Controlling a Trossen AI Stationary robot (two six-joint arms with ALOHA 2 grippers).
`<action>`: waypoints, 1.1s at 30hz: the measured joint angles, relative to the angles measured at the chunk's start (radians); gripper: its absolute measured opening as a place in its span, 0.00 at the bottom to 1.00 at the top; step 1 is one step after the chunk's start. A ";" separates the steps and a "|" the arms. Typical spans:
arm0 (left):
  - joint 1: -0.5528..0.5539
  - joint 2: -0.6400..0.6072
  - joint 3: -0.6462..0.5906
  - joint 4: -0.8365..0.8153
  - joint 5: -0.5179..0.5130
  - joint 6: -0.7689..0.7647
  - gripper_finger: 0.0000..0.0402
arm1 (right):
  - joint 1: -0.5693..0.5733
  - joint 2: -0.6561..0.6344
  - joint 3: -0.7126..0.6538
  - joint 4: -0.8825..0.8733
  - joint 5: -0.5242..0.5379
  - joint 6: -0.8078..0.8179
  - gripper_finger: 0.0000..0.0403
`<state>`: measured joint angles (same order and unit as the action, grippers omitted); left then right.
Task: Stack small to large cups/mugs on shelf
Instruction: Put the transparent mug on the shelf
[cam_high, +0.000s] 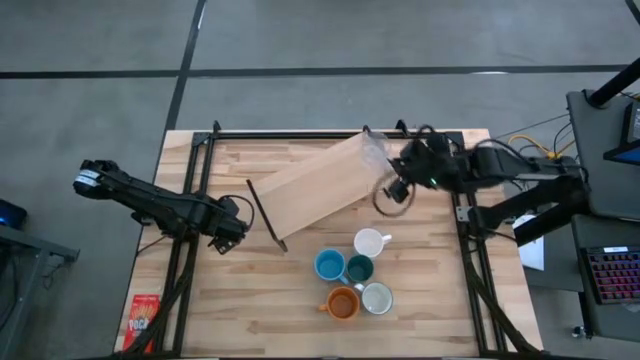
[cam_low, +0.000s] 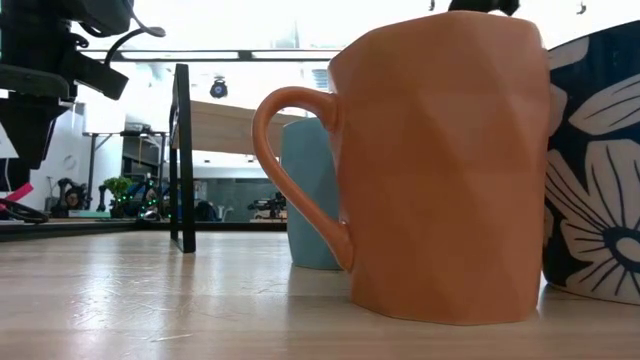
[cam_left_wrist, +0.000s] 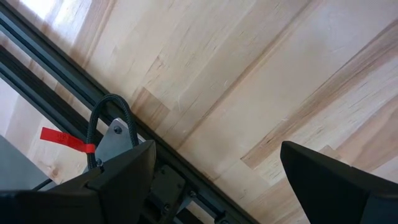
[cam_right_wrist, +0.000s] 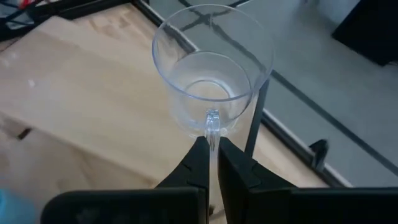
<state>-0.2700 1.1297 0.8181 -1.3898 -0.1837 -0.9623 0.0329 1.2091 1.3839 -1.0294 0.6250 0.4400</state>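
The light-wood shelf (cam_high: 318, 186) stands slantwise on black wire legs at the table's far middle. It also shows in the low view (cam_low: 240, 125). Five mugs stand bunched on the table in front of it: white (cam_high: 370, 241), light blue (cam_high: 329, 265), dark teal (cam_high: 359, 268), orange (cam_high: 342, 302) and pale grey-white (cam_high: 377, 298). My right gripper (cam_high: 392, 178) is shut on a clear glass cup (cam_high: 372, 150) at the shelf's far right end. My left gripper (cam_high: 226, 236) is open and empty, low over the table near the shelf's left end. My right gripper pinches the glass cup's handle (cam_right_wrist: 212, 127) between its two fingertips (cam_right_wrist: 198, 155). The fingers come slanting down from the table's right side. The cup is upright, mouth up, over the shelf's right end (cam_right_wrist: 93, 93). Whether its base rests on the plank I cannot tell.
Black frame rails (cam_high: 190, 200) run along the table's left and right sides, and one shows in the left wrist view (cam_left_wrist: 62, 99). A red snack box (cam_high: 143, 320) lies at the near left corner. Bare wood lies between the left arm and the mugs.
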 joint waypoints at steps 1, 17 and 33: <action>0.000 0.000 0.000 0.000 0.000 0.000 0.82 | -0.027 0.023 0.026 0.004 -0.022 -0.025 0.02; 0.000 0.000 -0.002 -0.003 -0.005 0.010 0.82 | -0.461 0.254 0.255 0.036 -0.398 -0.107 0.02; -0.001 0.000 -0.002 -0.005 -0.011 0.006 0.82 | -0.444 0.301 0.215 -0.002 -0.401 -0.130 0.02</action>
<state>-0.2707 1.1297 0.8162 -1.3949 -0.1947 -0.9558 -0.4110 1.5097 1.5989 -1.0311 0.2245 0.3096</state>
